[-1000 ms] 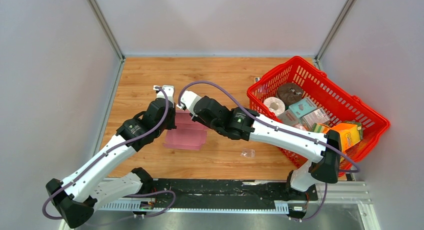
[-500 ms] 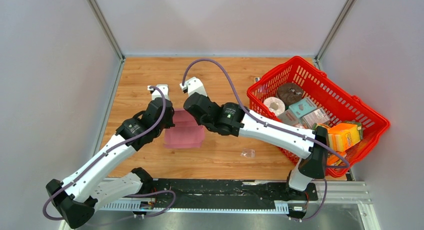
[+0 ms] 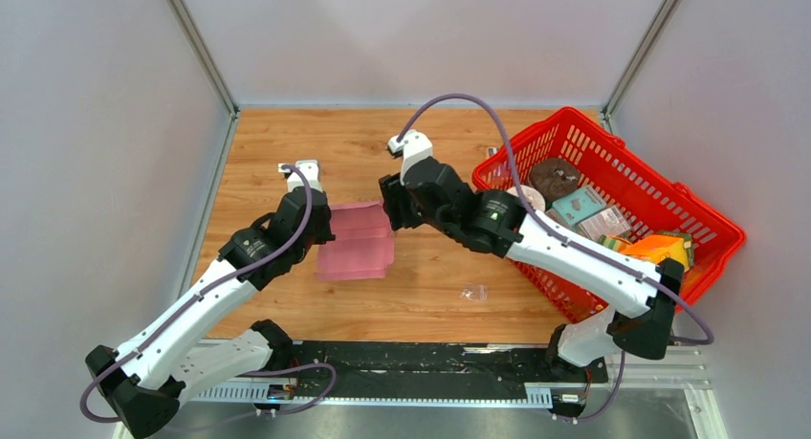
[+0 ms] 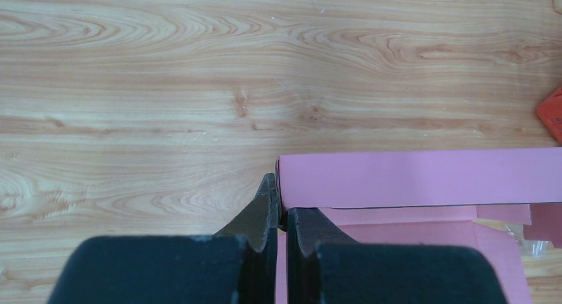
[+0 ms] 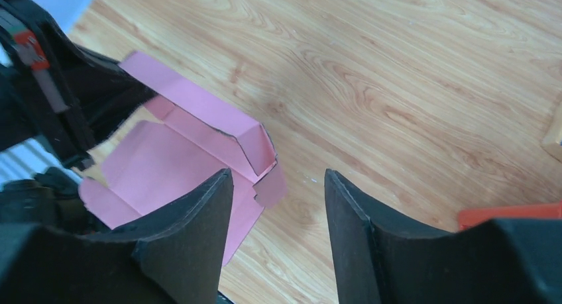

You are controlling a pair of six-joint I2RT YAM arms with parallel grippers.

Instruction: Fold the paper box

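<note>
The pink paper box (image 3: 356, 240) is held partly folded above the wooden table, its far long panel standing up as a wall (image 4: 424, 178). My left gripper (image 4: 280, 208) is shut on the left end of that panel, one finger on each side of the card. In the right wrist view the paper box (image 5: 192, 138) shows a folded corner and a small loose tab. My right gripper (image 5: 278, 185) hangs open above the table just right of the box's right end, touching nothing. From above, the right gripper (image 3: 390, 212) sits at the box's right edge.
A red basket (image 3: 669, 186) of goods stands at the right, holding tape rolls, a teal box and an orange box. A small clear plastic scrap (image 3: 472, 292) lies on the table in front of the box. Grey walls enclose the table on three sides.
My right gripper has let go of the box, opened, and moved up. The left gripper keeps its hold; the box has shifted slightly.
</note>
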